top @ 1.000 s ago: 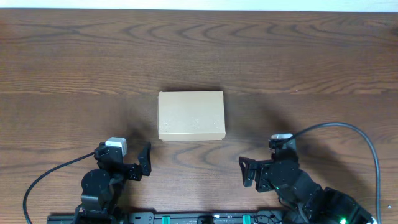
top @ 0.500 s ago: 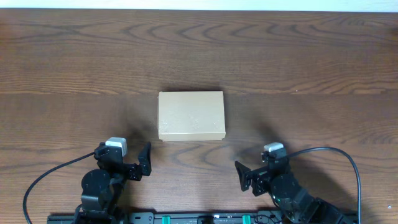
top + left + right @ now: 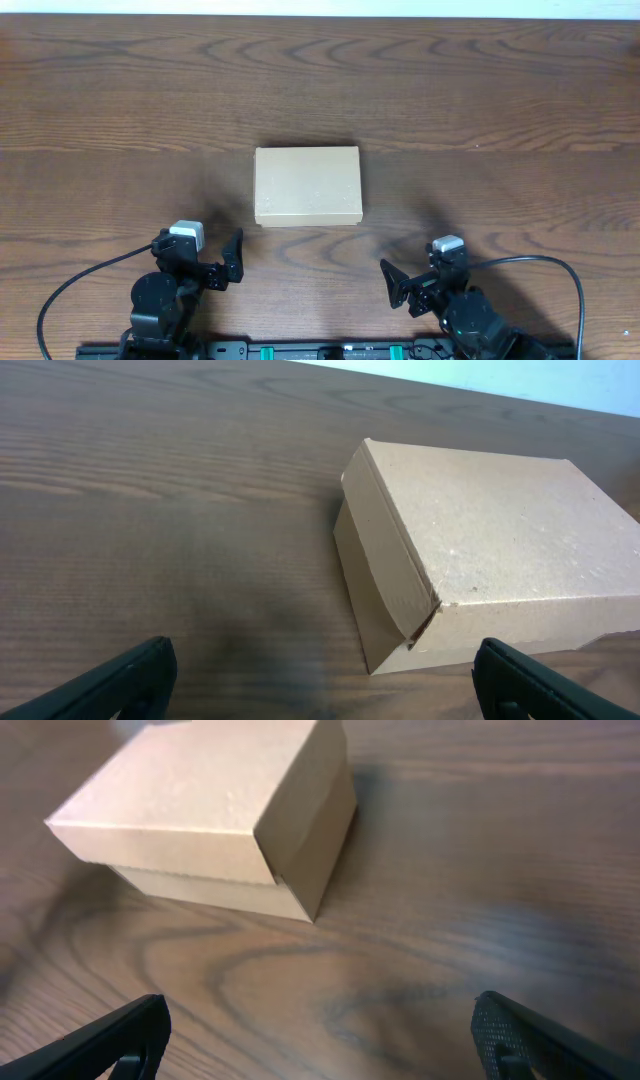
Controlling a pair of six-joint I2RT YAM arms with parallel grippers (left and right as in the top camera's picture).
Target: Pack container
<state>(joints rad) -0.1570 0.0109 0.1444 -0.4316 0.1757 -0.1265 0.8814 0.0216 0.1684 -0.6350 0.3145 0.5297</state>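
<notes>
Your cardboard box sits lid-up at the center of the wooden table. Left gripper at seven o'clock and right gripper at five o'clock wait spread wide and empty, likely parked clear.
</notes>
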